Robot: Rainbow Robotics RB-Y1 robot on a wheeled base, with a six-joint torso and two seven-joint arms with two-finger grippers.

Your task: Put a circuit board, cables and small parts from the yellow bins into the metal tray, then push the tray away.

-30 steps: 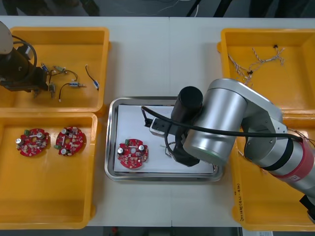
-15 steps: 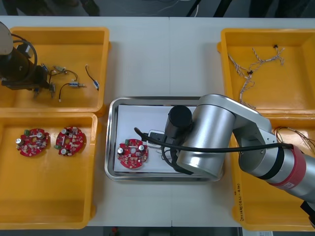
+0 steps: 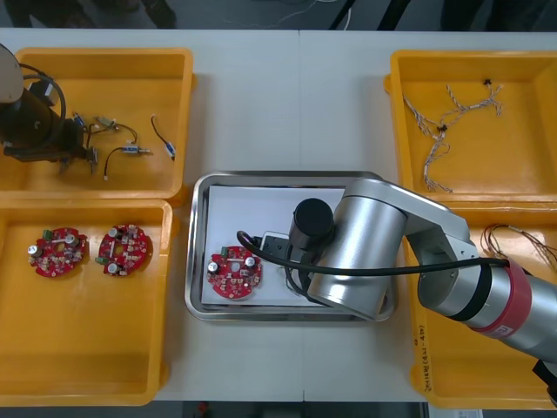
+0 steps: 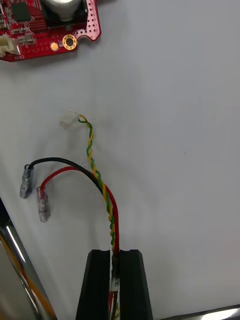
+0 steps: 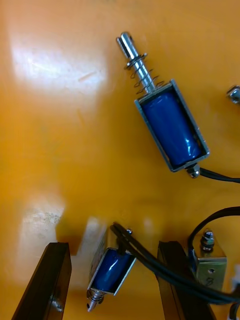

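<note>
Over the white floor of the tray, beside the circuit board, the right gripper pinched a red and yellow cable. The left gripper stood open astride a small metal part in the bin at the table's far-left corner.

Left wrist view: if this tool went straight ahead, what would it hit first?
Probably the small metal part between the open fingers of the left tool, then the yellow bin beneath; depth is unclear.
</note>
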